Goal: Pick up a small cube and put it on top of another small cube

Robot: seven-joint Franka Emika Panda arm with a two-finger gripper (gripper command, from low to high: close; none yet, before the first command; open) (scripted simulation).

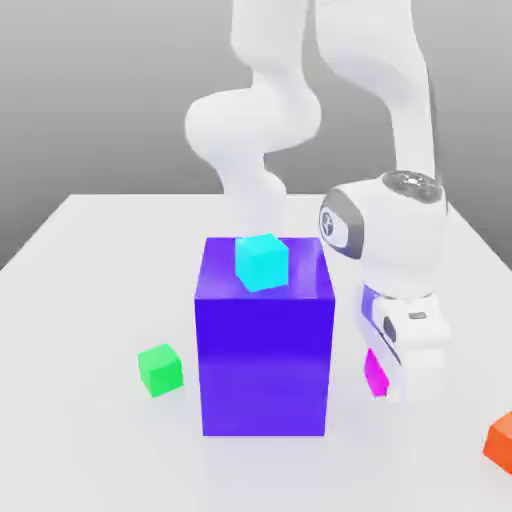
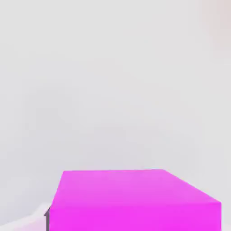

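Claw (image 1: 385, 385) clamped around magenta cube (image 1: 374, 372) on table (image 1: 90, 300)

A white table (image 1: 90, 300) carries everything here. Right at the gripper (image 1: 385, 385) sits the small magenta cube (image 1: 375, 373), resting on the tabletop. Just beside the tool, toward the exterior view's left, stands the big blue-violet block (image 1: 265, 360); beyond that block lies the green cube (image 1: 160, 368). On the gripper's other side, an orange cube (image 1: 502, 438) sits at the exterior view's edge.

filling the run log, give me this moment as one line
phase: grasp | gripper: shut on magenta cube | cube: on table | green cube: bare, across blue block
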